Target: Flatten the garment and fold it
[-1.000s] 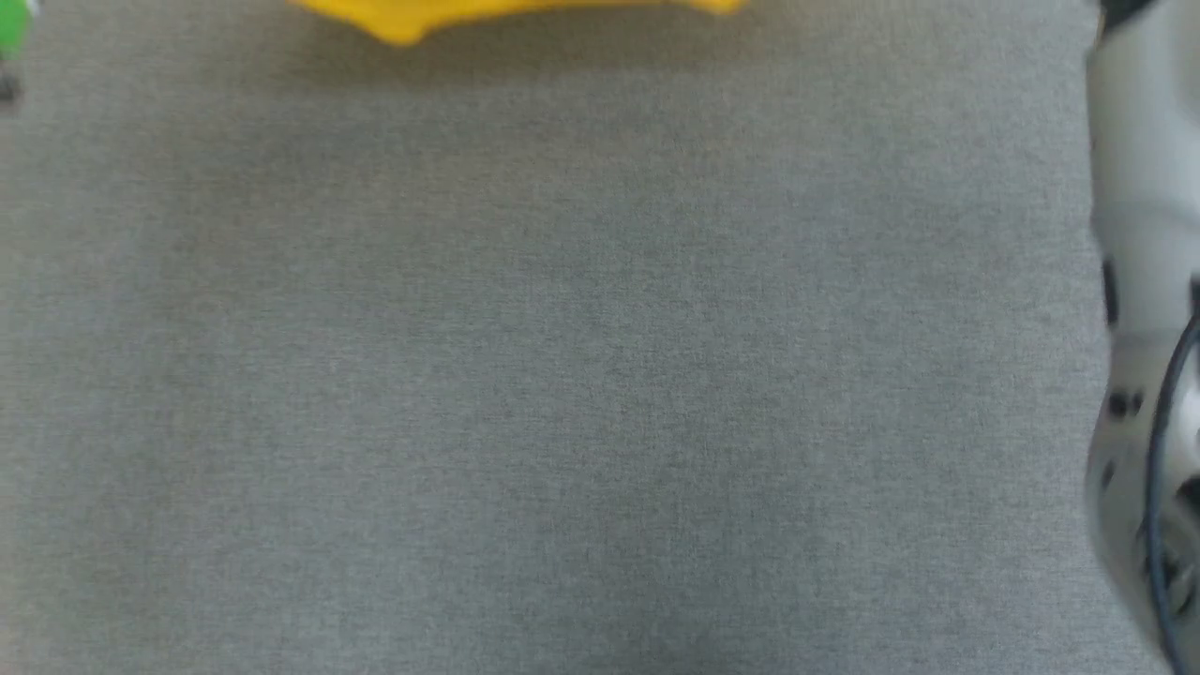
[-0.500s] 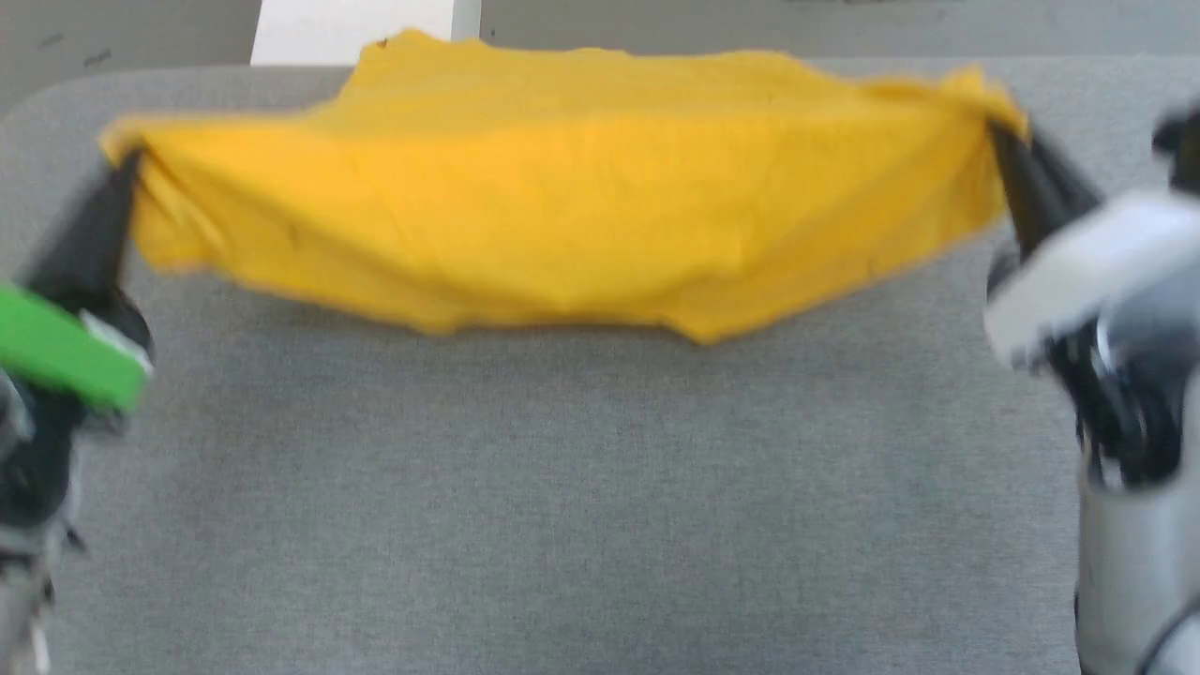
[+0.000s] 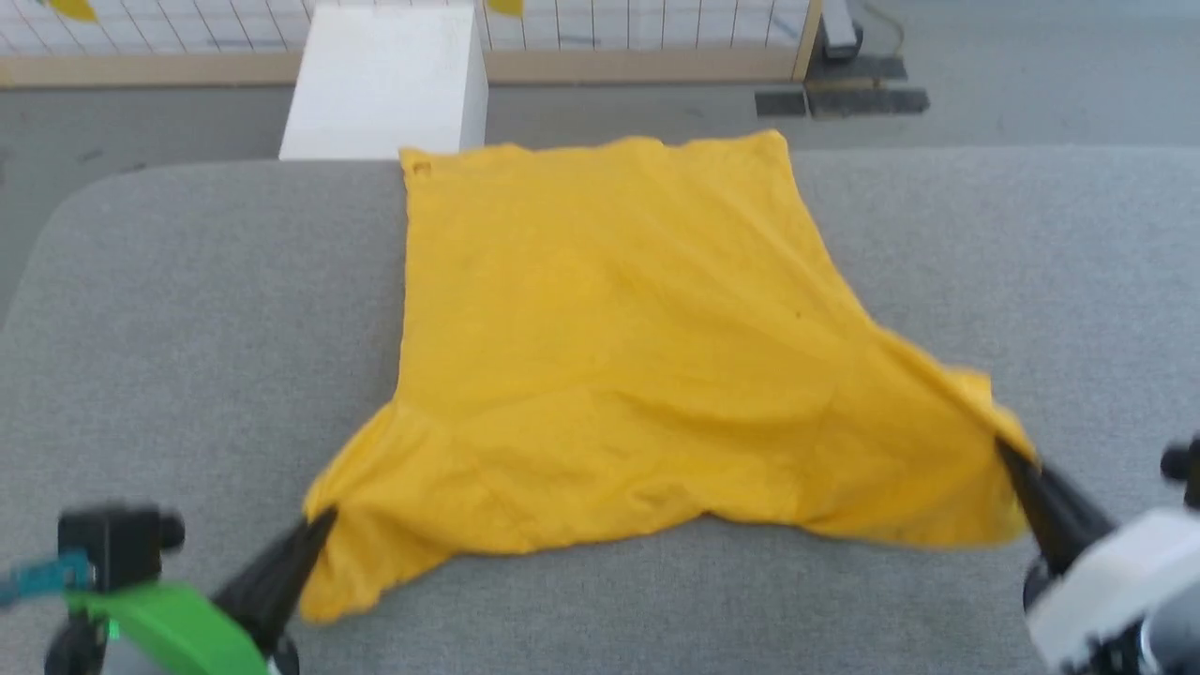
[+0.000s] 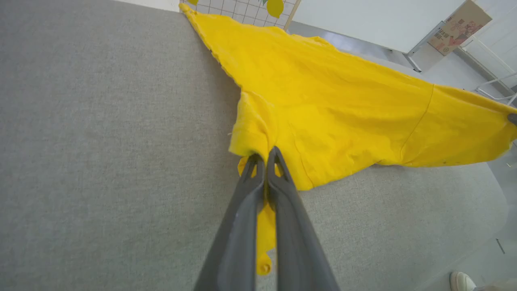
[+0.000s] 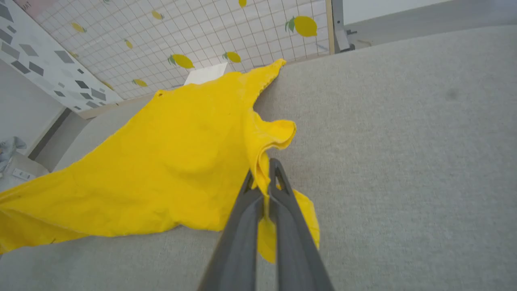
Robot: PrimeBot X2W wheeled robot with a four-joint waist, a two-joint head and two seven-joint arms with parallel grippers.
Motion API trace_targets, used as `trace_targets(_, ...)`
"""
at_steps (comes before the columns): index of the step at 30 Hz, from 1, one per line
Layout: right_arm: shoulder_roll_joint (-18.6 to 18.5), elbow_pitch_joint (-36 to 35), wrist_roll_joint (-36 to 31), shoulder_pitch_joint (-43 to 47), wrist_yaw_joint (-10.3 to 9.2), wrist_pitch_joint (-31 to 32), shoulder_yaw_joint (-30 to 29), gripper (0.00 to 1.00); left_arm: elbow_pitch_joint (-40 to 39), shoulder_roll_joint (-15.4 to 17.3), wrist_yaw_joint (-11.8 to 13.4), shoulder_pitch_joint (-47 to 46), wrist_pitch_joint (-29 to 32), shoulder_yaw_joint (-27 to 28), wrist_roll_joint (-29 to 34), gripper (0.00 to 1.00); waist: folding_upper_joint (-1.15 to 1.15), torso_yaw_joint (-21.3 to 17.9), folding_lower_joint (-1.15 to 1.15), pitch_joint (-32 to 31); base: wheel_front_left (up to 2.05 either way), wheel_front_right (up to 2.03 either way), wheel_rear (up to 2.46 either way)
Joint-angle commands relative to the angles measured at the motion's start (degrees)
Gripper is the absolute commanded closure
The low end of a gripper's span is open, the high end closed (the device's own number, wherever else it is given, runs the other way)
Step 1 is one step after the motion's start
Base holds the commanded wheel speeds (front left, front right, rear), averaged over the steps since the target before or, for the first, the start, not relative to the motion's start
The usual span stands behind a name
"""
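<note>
Garment point(image 3: 609, 356) runs lengthwise toward 12 o'clock on your table point(image 3: 187, 309); left gripper point(image 3: 321, 518) at 7 and right gripper point(image 3: 1005, 452) at 4 clamp its near corners.

Left gripper point(image 4: 264, 155) pinched tight on garment point(image 4: 331, 101) at near sleeve edge; yellow tail hangs between fingers. Garment spread over grey table point(image 4: 101, 141), lightly creased.

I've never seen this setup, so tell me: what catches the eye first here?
The bright yellow garment, spread across the grey table, plain side up. Each near corner is pinched in a shut hand: the left hand at lower left, the right hand at lower right.
</note>
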Motion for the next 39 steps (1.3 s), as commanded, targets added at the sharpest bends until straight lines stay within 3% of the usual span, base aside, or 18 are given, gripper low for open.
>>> trace_targets(1,-0.05,-1.19,1.09,2.6,-0.08,0.55,0.01,1.0,-0.44,0.07,1.01,2.94,-0.95,0.4,-1.61,1.0,0.0,-0.04,0.01,-1.9,0.0,0.0,0.0)
trace_targets(5,-0.05,-3.14,4.21,10.03,-0.08,1.44,-0.35,1.0,-0.31,0.16,3.08,10.07,-3.41,1.56,-3.86,1.0,0.0,0.1,0.01,-2.98,0.0,0.0,0.0)
trace_targets(13,-0.05,-4.24,8.45,21.76,-0.08,2.69,-3.7,1.0,-2.31,2.3,3.55,20.68,-5.73,3.68,-7.85,1.0,0.0,0.77,0.01,-4.79,0.0,0.0,0.0)
trace_targets(22,-0.05,-3.04,9.31,24.85,-0.08,2.53,-3.13,1.0,-4.75,2.84,3.66,22.87,-6.33,4.46,-8.76,1.0,0.0,0.82,0.01,-6.3,0.0,0.0,0.0)
trace_targets(30,-0.05,2.42,1.82,21.0,-0.08,-1.29,0.21,1.0,-3.39,0.44,4.2,18.14,-8.25,3.59,-4.82,1.0,0.0,0.74,0.01,-5.32,0.0,0.0,0.0)
trace_targets(39,-0.05,15.27,-9.19,13.92,-0.08,-4.5,4.04,1.0,-1.51,-1.91,2.7,11.62,-8.15,1.67,-1.92,1.0,0.0,2.13,0.01,-2.88,0.0,0.0,0.0)
